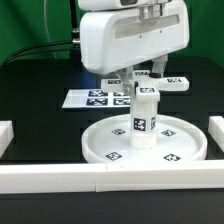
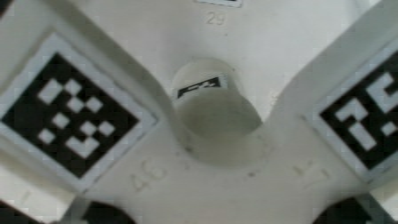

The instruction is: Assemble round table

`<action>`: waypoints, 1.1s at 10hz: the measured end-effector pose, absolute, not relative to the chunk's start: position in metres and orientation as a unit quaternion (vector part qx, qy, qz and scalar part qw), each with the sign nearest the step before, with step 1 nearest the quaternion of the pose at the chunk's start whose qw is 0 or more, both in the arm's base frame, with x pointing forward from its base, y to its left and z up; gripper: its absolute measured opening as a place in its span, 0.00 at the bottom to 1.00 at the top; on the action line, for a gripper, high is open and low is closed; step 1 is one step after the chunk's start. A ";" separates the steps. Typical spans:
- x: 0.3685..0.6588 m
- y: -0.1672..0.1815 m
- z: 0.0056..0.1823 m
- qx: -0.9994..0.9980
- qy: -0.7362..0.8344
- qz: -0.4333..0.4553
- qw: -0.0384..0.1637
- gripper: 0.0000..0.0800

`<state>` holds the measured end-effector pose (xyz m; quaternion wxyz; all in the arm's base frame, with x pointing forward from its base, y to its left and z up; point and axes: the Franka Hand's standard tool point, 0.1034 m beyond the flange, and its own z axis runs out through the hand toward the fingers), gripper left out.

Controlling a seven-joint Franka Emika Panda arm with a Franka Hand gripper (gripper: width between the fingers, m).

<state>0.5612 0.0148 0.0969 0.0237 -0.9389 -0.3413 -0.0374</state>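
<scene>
The large rimmed disc (image 1: 100,148) lies flat on the black table. The short cylinder leg (image 1: 143,122) stands upright on its central hub, tags facing front. My gripper (image 1: 144,80) is directly above the leg's top and is shut on the small flat base piece (image 1: 172,83), which sticks out level on both sides of the fingers. In the wrist view the base piece (image 2: 214,130) fills the sides and bottom of the frame, with a large tag on each side of the leg below. My gripper (image 2: 222,216) shows only as dark fingertips (image 2: 93,214) at the corners. The disc and leg are partly visible in that view.
The marker board (image 1: 92,98) lies behind the disc toward the exterior view's left. White border rails run along the front (image 1: 100,182), the exterior view's left (image 1: 5,135) and right (image 1: 215,135). A green backdrop stands behind the table.
</scene>
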 end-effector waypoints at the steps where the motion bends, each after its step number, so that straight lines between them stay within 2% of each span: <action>1: 0.560 0.015 0.097 -0.958 -0.284 -0.040 0.024 0.57; 5: 0.561 0.014 0.096 -0.994 -0.080 -0.063 0.030 0.57; 11: 0.560 0.015 0.097 -0.993 0.088 -0.067 0.039 0.57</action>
